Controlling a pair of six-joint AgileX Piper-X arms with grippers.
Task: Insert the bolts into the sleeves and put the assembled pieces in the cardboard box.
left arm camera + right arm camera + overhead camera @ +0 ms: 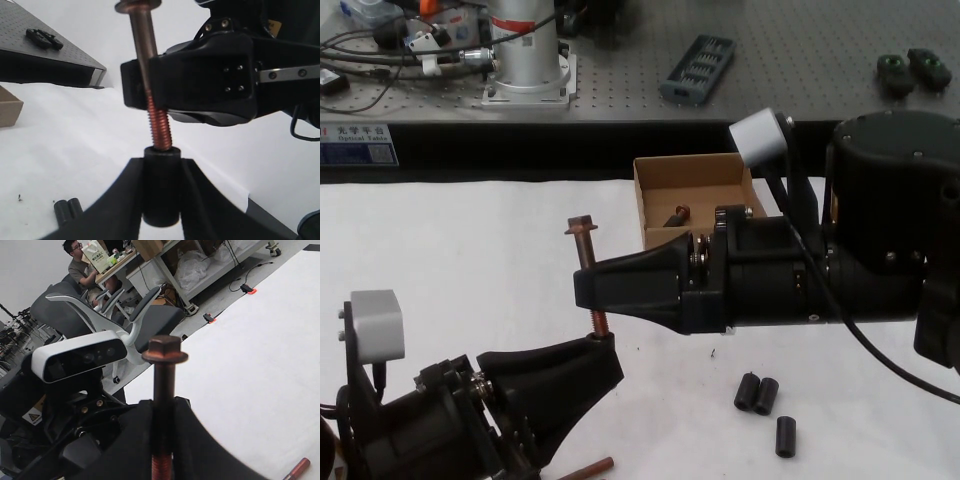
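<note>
The right gripper (588, 284) is pinching a copper bolt (590, 262) by its shank and holding it upright, hex head on top, over the middle of the white surface (470, 260). Right underneath, the left gripper (601, 346) is clamping a black sleeve (161, 187) between its 2 fingers. The bolt's threaded tip is meeting the sleeve's top opening, though how deep it is sitting I cannot tell. The cardboard box (692, 170) is standing at the surface's far edge, with 1 bolt-and-sleeve piece (678, 214) lying inside. Toward the near right corner, 3 loose sleeves are lying: a touching pair (756, 392) and a single sleeve (785, 436) just beside them. A spare bolt (588, 468) is lying at the near edge, beside the left arm.
</note>
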